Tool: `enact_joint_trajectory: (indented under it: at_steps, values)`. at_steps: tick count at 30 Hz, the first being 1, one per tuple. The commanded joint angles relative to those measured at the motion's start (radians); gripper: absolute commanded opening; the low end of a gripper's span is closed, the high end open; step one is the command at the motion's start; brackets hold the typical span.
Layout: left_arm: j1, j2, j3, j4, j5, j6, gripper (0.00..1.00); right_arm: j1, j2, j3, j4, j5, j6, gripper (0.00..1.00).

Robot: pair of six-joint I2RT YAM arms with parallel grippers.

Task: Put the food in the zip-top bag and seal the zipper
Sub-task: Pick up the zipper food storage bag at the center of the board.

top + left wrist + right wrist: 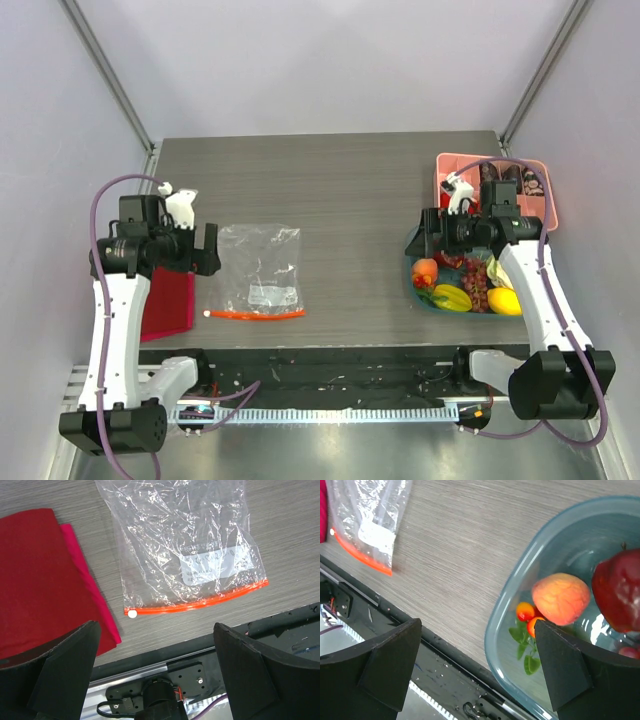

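Surface (350, 190): grey wood-grain, seen from above with both arm bases at 6 o'clock.
Bag (262, 265): clear and crinkly, lying flat and empty at about 8 o'clock from the middle of the surface; nothing touching it.
Zipper (255, 314): orange-red strip along the 6 o'clock edge of the bag, slightly bowed.
Slider (208, 314): small white tab at the 9 o'clock end of the zipper.
Label (210, 565): white patch inside the bag, just above the zipper.
Red cloth (168, 305): folded, at 9 o'clock from the bag, near it but apart.
Bowl (415, 285): blue-green and see-through, at about 4 o'clock on the surface, well apart from the bag.
Toy food (470, 290): piled in the bowl; lemon (505, 301) at its 4 o'clock side, starfruit (452, 296) at 6 o'clock, peach (425, 268) at 9 o'clock, purple grapes (475, 285) between them.
Pink tray (545, 195): at 12 o'clock from the bowl, partly hidden by the right arm.
Left gripper (205, 250): wide open, holding nothing, raised just off the 9 o'clock edge of the bag.
Right gripper (425, 240): wide open, holding nothing, raised over the 10 o'clock rim of the bowl.
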Motion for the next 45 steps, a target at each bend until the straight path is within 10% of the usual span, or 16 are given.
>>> enact_joint_trajectory:
  at_steps: [1,12,24,45]
  values:
    - [-0.001,-0.005,0.031,-0.001,0.0,0.053,1.0,0.02,0.019,0.065,0.047,-0.024,0.027,1.0]
    - [-0.01,0.004,-0.007,-0.08,0.101,0.382,1.0,0.1,0.063,0.062,0.093,-0.003,0.043,1.0]
    - [-0.244,-0.215,-0.354,0.106,-0.111,0.704,0.97,0.125,0.122,0.057,0.114,0.016,0.052,1.0]
    - [-0.774,-0.26,-0.705,0.466,-0.341,0.775,0.82,0.125,0.143,0.036,0.103,0.099,0.032,1.0]
